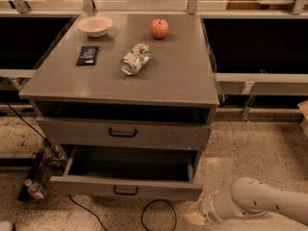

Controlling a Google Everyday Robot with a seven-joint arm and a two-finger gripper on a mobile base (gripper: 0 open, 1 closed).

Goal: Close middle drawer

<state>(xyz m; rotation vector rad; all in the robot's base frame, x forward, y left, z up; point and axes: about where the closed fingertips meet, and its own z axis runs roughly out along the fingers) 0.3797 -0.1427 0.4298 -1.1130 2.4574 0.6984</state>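
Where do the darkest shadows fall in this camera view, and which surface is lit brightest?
Camera view: the cabinet top is lit brightest; the inside of the open middle drawer lies in deep shadow, as does the gap under the top; the hand, low by the drawer's right front corner, is pale and well lit.

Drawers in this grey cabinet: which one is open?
The wide grey middle drawer with the small black bar handle: pulled out, dark inside showing. The taller-fronted grey drawer above sits pushed in. The gripper is low by the open one's right front corner.
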